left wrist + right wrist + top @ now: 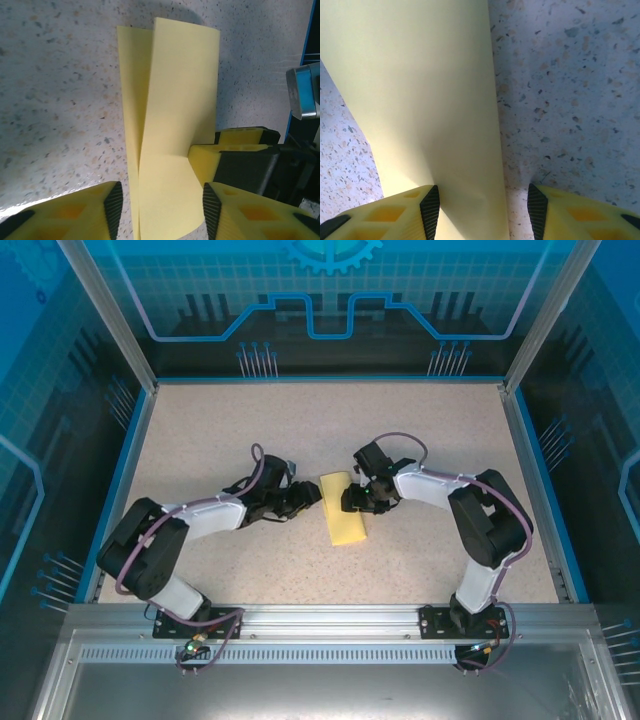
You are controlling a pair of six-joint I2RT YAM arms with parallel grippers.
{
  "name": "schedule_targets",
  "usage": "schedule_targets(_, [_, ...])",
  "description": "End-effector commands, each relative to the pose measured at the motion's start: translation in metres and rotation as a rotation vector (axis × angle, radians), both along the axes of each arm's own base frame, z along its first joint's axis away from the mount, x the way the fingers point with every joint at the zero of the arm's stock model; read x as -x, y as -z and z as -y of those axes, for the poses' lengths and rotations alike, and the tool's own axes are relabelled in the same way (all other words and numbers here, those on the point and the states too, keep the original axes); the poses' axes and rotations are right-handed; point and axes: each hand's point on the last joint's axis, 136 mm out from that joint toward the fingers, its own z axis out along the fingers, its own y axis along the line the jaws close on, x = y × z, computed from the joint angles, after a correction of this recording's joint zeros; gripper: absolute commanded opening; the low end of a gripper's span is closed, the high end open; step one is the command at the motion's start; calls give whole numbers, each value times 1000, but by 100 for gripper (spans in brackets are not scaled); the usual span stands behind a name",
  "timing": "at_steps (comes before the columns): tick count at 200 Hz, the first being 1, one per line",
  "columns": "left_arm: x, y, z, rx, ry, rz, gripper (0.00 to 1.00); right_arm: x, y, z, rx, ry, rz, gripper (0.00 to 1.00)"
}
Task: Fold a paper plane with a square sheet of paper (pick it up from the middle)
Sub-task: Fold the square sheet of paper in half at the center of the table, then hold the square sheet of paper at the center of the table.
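The sheet of paper [343,512] is pale yellow; it lies near the middle of the speckled surface [250,420]; it is folded over into a long strip. From above, the left hand [303,497] sits just beside the strip's left side; the right hand [352,502] sits at its right side, so the paper is between the two hands.

In the left wrist view, the paper [175,100] has two layers; the top flap is lifted a little off the bottom one. The left hand [162,217] has its two fingers apart, one on each side of the near end of the strip; the paper lies in the gap. The finger on the right side is right at the paper's edge; there is a thin bit of bare surface [60,100] next to the other one. A yellow finger [220,155] of the right hand touches the lifted flap at its edge.

In the right wrist view, the paper [420,100] runs away from the right hand [483,215]; that hand is partly open too. The paper touches one finger; bare surface [570,100] shows between the paper's edge and the other finger.
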Motion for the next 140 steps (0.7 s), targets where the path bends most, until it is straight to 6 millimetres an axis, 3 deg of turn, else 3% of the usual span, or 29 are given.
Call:
schedule_targets(1, [-9, -7, 17, 32, 24, 11, 44, 9, 15, 10, 57, -18, -58, 53])
schedule_targets(56, [-16, 3, 32, 24, 47, -6, 28, 18, 34, 17, 166, -40, -87, 55])
schedule_targets(140, [-26, 20, 27, -39, 7, -30, 7, 27, 50, 19, 295, -75, -81, 56])
